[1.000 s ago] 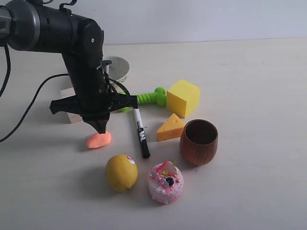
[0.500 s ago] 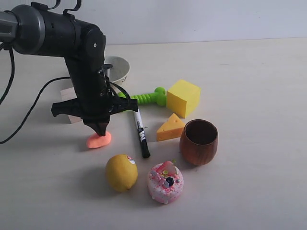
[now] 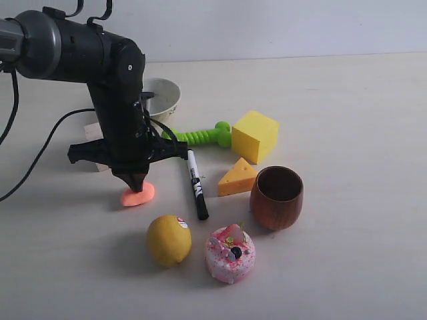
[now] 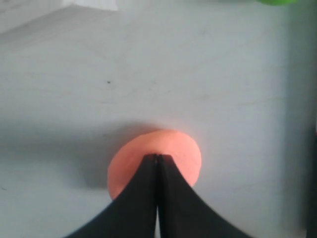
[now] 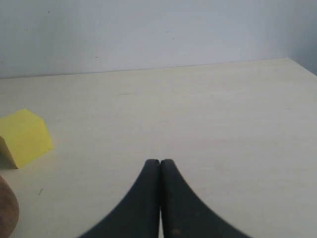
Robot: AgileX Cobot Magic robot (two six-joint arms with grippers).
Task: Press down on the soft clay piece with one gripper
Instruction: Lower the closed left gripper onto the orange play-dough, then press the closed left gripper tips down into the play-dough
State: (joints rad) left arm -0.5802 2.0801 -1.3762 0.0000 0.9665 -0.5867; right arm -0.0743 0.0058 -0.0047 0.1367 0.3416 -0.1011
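Observation:
The soft clay piece (image 3: 139, 195) is a small salmon-orange blob lying on the table left of the black marker. My left gripper (image 3: 135, 185) stands upright over it, shut, with its black tapered tip touching the top of the clay. In the left wrist view the shut tip (image 4: 158, 157) rests on the middle of the round clay piece (image 4: 176, 148), hiding its near half. My right gripper (image 5: 159, 162) is shut with nothing in it, over bare table; it does not show in the exterior view.
A yellow lemon (image 3: 168, 239) and a pink donut (image 3: 230, 253) lie in front of the clay. A black marker (image 3: 196, 185), cheese wedge (image 3: 237, 178), wooden cup (image 3: 276, 197), yellow cube (image 3: 254, 135), green toy (image 3: 199, 137) and white bowl (image 3: 163, 95) stand to the right and behind. A pale block (image 3: 93, 133) sits behind the arm.
The left arm has come down and shifted slightly left, so its shut tip now touches the top of the clay. The other objects have not moved.

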